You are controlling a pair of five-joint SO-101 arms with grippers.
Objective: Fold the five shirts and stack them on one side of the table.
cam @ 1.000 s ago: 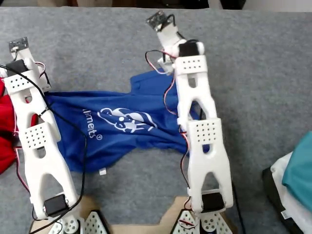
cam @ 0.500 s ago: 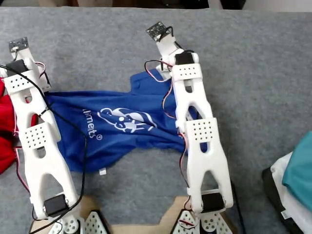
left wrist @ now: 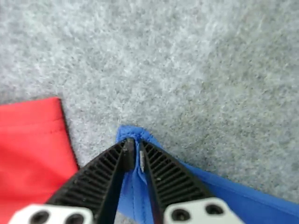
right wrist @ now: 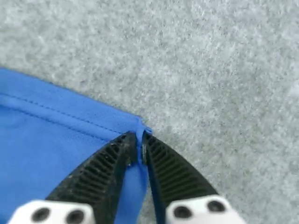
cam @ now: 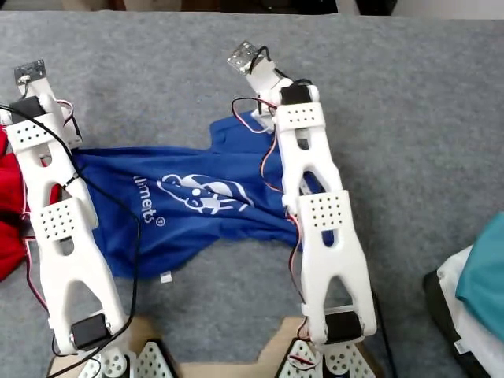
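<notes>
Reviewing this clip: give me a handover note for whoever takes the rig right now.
Left hand: shut on a corner of the blue shirt.
Right hand: shut on another corner.
Blue shirt lies spread mid-table. Red shirt sits bunched at the left edge; teal and white cloth at the right edge, folded or not unclear.
Done: no finished fold visible.
Left: fold blue, red, the rest, then stack.

Two arms, white plastic: left arm (cam: 59,228), right arm (cam: 323,213). Links are forked, with dot-perforated panels. Black servo blocks (cam: 88,331) at the joints. Thin red and black cables (cam: 268,157) trail alongside. Jaws black, ribbed inside, on white screw-holed mounts (left wrist: 39,215).
</notes>
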